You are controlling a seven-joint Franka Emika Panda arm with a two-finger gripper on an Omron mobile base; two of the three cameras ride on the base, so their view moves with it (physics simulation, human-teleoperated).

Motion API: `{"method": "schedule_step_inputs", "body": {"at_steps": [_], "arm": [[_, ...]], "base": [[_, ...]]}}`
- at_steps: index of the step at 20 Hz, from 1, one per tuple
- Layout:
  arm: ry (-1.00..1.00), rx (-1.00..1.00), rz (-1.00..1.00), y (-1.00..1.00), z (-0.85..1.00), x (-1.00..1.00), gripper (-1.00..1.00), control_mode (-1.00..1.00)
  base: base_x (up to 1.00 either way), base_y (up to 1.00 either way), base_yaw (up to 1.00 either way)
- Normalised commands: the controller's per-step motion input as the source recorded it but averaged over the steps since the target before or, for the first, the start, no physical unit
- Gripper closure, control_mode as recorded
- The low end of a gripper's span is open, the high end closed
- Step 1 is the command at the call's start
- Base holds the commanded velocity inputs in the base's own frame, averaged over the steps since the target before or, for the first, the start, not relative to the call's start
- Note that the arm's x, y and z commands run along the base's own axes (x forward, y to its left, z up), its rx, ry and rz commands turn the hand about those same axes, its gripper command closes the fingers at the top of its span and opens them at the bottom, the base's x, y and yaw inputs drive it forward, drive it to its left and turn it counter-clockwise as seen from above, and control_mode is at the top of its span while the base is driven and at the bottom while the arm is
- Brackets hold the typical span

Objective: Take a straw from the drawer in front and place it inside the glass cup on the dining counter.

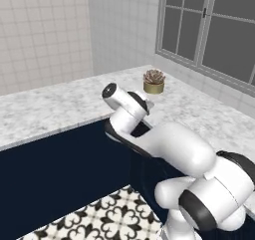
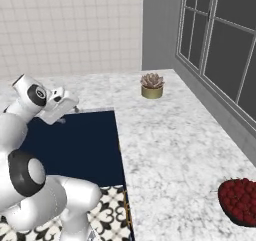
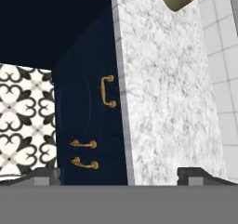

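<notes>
I see my gripper (image 3: pixel 118 174) held wide apart with nothing between its tips, above the counter (image 3: pixel 167 102) edge. The drawer (image 3: pixel 104 90) is shut, its gold handle (image 3: pixel 108 91) just beside that marble edge, with two more handles (image 3: pixel 84 153) nearby. A potted succulent (image 2: pixel 152 85) sits further along the counter, a bowl of red fruit (image 2: pixel 240 199) well apart.
</notes>
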Motion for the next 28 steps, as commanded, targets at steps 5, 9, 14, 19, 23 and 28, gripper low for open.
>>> {"method": "schedule_step_inputs", "body": {"at_steps": [5, 9, 14, 19, 23, 28], "arm": [[0.0, -0.21, -0.03, -0.01, -0.59, 0.45, -1.0, -1.0], [0.0, -0.2, 0.0, -0.02, -0.65, 0.21, -1.0, -1.0], [0.0, -0.15, 0.0, -0.2, -0.35, 0.23, -1.0, -1.0], [0.0, -0.12, -0.01, -0.37, -0.41, 0.06, -1.0, -1.0], [0.0, -0.08, -0.02, -0.43, -0.2, 0.0, -1.0, -1.0], [-0.01, -0.08, -0.01, -0.37, -0.18, 0.0, -1.0, -1.0]], "base": [[0.0, 0.0, 0.0], [0.0, 0.0, 0.0], [0.0, 0.0, 0.0], [0.0, 0.0, 0.0], [0.0, 0.0, 0.0], [0.0, 0.0, 0.0]]}}
